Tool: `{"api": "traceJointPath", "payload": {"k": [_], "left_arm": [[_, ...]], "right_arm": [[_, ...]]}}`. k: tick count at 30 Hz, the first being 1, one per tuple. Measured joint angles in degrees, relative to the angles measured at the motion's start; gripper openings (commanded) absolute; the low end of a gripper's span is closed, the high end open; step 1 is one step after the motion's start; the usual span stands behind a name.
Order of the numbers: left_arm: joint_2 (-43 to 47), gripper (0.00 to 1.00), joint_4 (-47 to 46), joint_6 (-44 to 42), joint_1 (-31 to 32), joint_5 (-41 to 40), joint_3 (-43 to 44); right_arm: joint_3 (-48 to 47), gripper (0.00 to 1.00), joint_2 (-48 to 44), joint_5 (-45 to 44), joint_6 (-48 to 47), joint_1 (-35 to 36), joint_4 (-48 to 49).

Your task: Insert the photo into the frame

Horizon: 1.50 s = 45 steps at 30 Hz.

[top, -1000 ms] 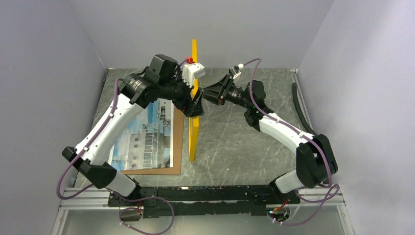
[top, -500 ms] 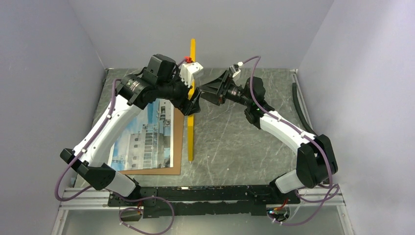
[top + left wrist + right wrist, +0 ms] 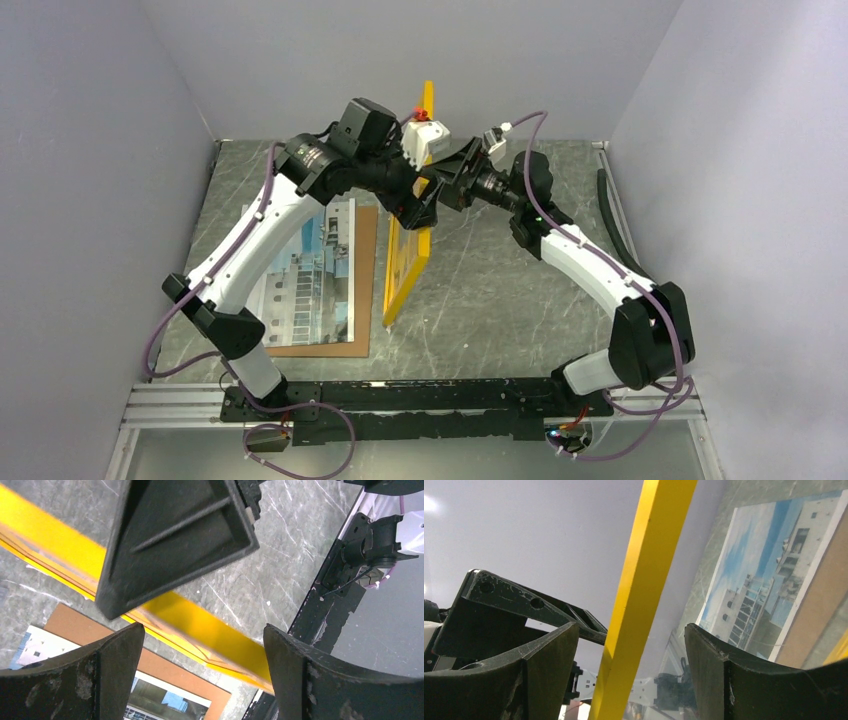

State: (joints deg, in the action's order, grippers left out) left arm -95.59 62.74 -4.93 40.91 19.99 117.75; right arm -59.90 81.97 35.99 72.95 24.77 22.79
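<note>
Pale grey walls (image 3: 100,150) close in a grey marbled bench (image 3: 500,300) on three sides, with the two arms bolted at its near edge. On the left part of the bench lies a plain brown backing board (image 3: 364,290), flat, and the photo (image 3: 305,290) lies flat on top of it, picture side up, showing a white-grey building against blue sky; the left arm crosses above its far part. A strip of the board shows along the photo's right and near sides. Just right of the board the frame (image 3: 403,275) stands on one long edge near the middle of the bench, tilted, its top leaning to the right and its bright yellow-orange border facing the camera above. Both arms reach in to the frame's upper far end. The left claw (image 3: 420,200) sits on the left of that end and the right claw (image 3: 452,185) on its right, the two close together. In the left wrist view the left claw's fingers (image 3: 115,680) stand wide apart, with the yellow bar running across beyond them and a finger of the right claw in front of it. In the right wrist view the right claw's fingers (image 3: 549,670) are likewise spread, the yellow bar passing up between them with a gap on each side. Neither claw is seen clamped on the frame, and what props it I cannot tell.
</note>
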Motion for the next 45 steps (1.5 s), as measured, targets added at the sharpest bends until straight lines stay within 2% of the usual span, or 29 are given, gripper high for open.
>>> {"api": "traceJointPath", "payload": {"k": [7, 10, 13, 17, 22, 35, 45], "left_arm": [[0.72, 0.94, 3.39, -0.42, -0.04, 0.17, 6.99], [2.89, 0.94, 3.23, -0.46, -0.04, 0.11, 5.05], [5.7, 0.94, 2.82, -0.5, -0.04, -0.02, -0.61], [5.75, 0.94, 2.62, -0.68, -0.04, -0.22, -5.11], [4.2, 0.94, 2.05, -0.63, -0.04, -0.07, -5.7], [3.82, 0.94, 1.36, 0.04, 1.4, 1.05, -2.16], [3.82, 0.82, 0.5, -1.53, 1.79, -3.13, -4.66]], "right_arm": [[0.0, 0.8, -1.64, 0.31, -0.79, -2.4, -1.14], [0.0, 0.79, -1.62, 0.46, -0.83, -2.62, -1.86], [0.0, 0.77, -1.62, 0.5, -0.87, -2.6, -2.21], [0.0, 0.69, -1.62, 0.48, -0.79, -2.62, -2.25], [0.02, 0.58, -1.55, 0.44, 0.0, -2.6, -2.38], [0.85, 0.46, -1.4, 0.44, 2.05, -2.49, -2.16], [1.2, 0.43, -1.4, 0.46, 2.29, -2.49, -1.92]]}}
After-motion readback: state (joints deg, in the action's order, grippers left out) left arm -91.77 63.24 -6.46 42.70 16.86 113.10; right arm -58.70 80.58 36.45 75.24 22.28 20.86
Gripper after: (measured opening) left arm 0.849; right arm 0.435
